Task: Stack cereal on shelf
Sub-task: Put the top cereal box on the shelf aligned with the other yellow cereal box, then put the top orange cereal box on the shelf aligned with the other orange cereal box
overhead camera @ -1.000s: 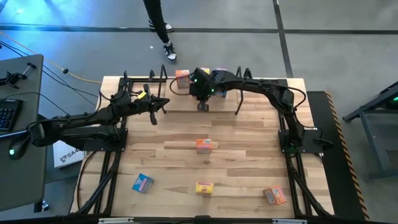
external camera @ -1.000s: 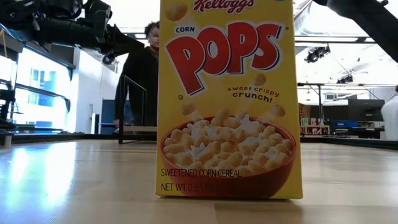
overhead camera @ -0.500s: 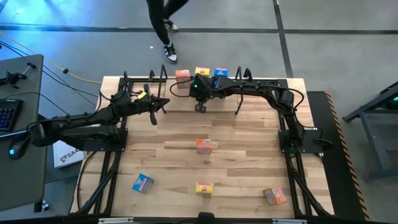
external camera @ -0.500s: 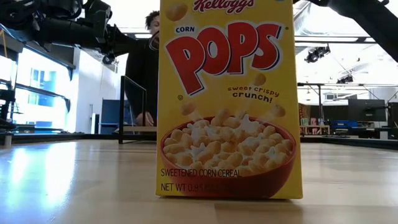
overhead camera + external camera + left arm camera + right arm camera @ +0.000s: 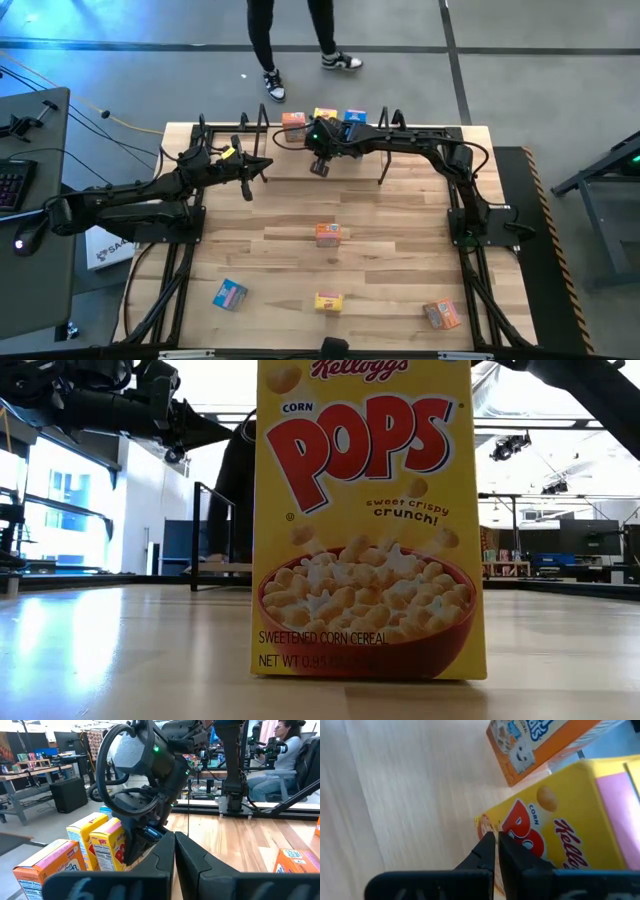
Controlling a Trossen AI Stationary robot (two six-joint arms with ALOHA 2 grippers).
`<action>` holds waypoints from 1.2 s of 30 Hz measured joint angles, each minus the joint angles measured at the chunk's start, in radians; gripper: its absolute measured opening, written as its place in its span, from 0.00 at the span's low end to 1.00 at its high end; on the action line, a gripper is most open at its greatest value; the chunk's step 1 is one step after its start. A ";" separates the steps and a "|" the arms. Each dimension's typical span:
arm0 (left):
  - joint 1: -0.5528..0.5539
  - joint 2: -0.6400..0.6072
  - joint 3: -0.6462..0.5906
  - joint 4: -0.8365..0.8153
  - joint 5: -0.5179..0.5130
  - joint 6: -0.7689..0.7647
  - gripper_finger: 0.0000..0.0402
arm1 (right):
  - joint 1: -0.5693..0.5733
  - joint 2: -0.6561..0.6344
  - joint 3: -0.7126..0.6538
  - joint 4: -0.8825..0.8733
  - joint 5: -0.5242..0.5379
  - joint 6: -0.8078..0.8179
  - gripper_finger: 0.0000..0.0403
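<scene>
The shelf [image 5: 300,135] stands at the table's far edge. An orange box [image 5: 292,121], a yellow box [image 5: 325,115] and a blue box [image 5: 355,117] stand on it. My right gripper [image 5: 320,167] is shut and empty, just in front of the boxes on the shelf. Its wrist view shows the yellow Corn Pops box [image 5: 555,830] and the orange box [image 5: 540,740] close ahead of the gripper [image 5: 493,845]. My left gripper [image 5: 262,168] is shut and empty, left of the right gripper; its wrist view [image 5: 175,845] shows the right gripper.
Loose boxes stand on the table: orange [image 5: 328,233] in the middle, blue [image 5: 229,294], yellow [image 5: 328,301] and orange [image 5: 441,314] near the front edge. The front yellow box [image 5: 365,520] fills the low view. A person's legs [image 5: 290,40] show beyond the far edge.
My right arm's wrist has turned and sunk a little, uncovering the yellow and blue boxes, which stay on the shelf. The person behind the table has walked to the right.
</scene>
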 joint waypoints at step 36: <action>-0.242 0.281 0.210 -0.135 0.095 -0.057 0.07 | 0.229 -0.821 -1.064 0.935 -0.085 0.115 0.00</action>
